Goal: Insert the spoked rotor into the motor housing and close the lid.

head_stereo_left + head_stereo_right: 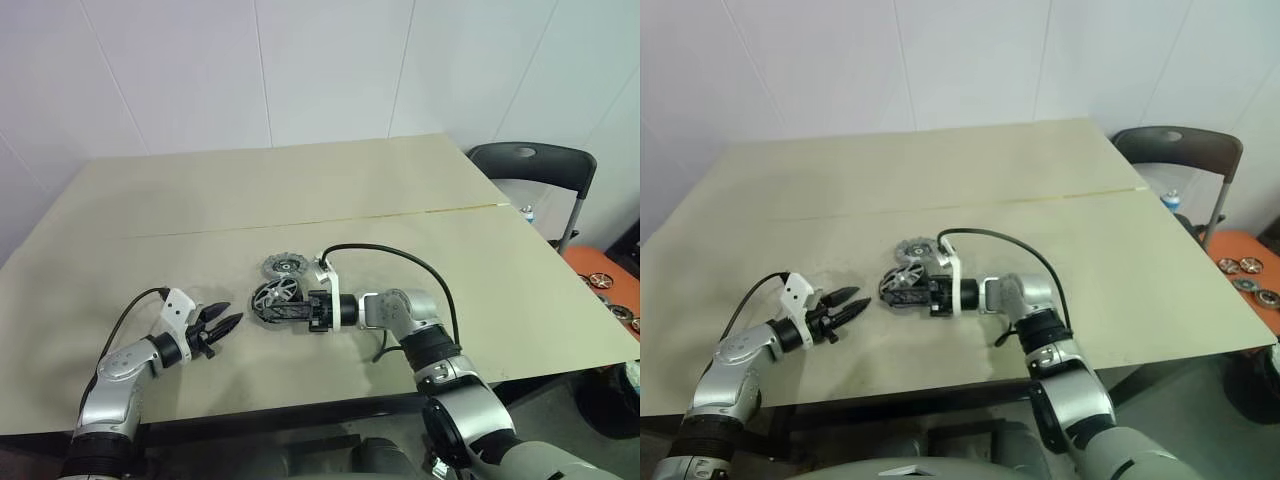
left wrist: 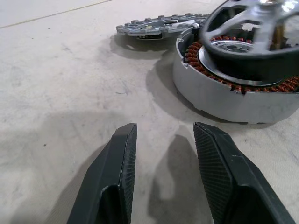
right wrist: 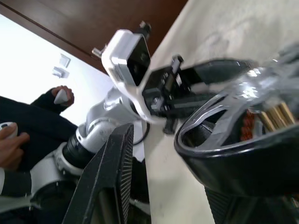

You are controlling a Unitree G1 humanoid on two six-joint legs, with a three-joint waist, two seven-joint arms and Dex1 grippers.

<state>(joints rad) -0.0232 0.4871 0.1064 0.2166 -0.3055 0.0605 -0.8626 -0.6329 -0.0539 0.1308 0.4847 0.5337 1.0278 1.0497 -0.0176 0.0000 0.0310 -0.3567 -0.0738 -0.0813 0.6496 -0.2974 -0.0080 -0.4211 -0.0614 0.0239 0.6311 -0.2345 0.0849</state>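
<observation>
**Q:** What is happening at the centre of the frame?

**A:** The spoked rotor (image 2: 247,65) is sitting tilted on top of the motor housing (image 2: 219,98), over the copper windings and not yet flat. It is probably leaning because it has not dropped fully into its seat.

**Q:** Is the right gripper (image 1: 288,310) gripping it?

**A:** No. It is reaching in from the right, its fingers are spread, and one finger is standing clear of the black rim. That looks like the start of a grip.

**Q:** And the left gripper (image 1: 232,314)?

**A:** It is waiting at lower left, near the housing, with its fingers parted around nothing. It is likely standing by for the lid (image 2: 154,27), which is lying flat on the table (image 1: 400,200) just above the housing.

**Q:** What is the count?

**A:** One rotor, one housing, one lid and two grippers.
</observation>
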